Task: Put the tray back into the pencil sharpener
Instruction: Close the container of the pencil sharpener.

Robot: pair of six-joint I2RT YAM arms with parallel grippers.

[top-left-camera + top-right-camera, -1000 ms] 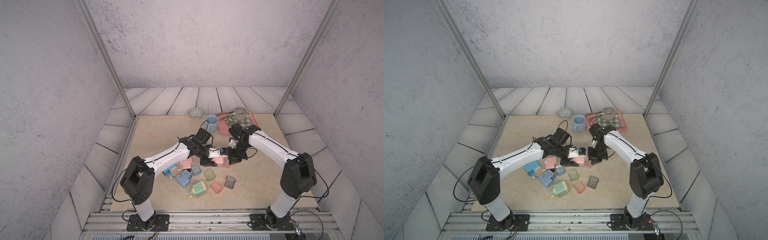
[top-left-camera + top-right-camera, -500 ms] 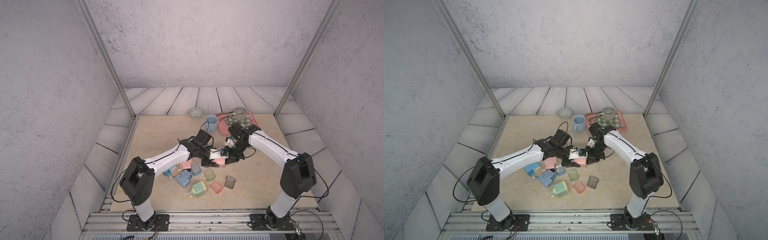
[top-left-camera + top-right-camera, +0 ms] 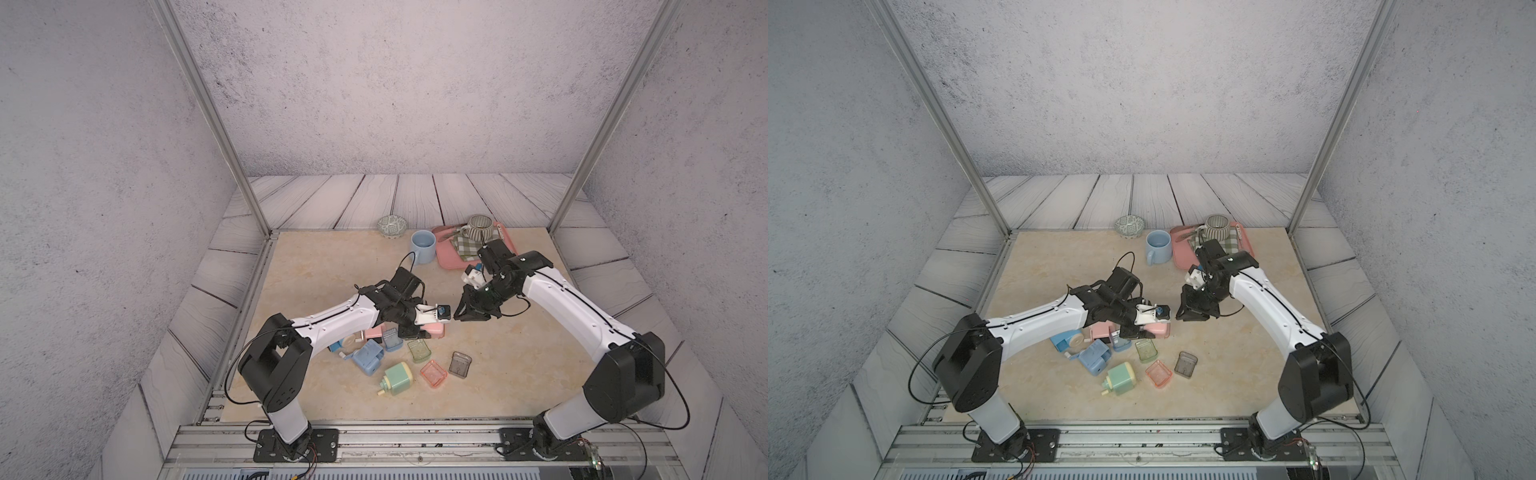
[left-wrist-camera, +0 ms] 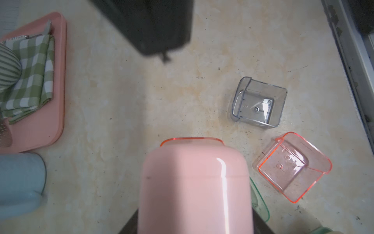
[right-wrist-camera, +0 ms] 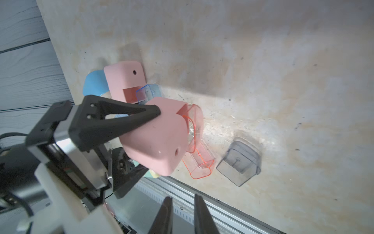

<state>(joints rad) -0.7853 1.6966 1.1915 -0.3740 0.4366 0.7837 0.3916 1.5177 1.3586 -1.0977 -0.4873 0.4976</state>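
Pink sharpener (image 5: 157, 141) in outstretched left fingers (image 5: 121, 125)

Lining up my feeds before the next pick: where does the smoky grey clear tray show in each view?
In both top views: the grey tray sits at the robot's-right end of the loose pieces, toward the front rail.
Left wrist: grey tray alone on bare table, beyond the held pink sharpener.
Right wrist: grey tray on the table, past the same sharpener.
Shared landmark: the loose orange tray lies right beside it in every view.
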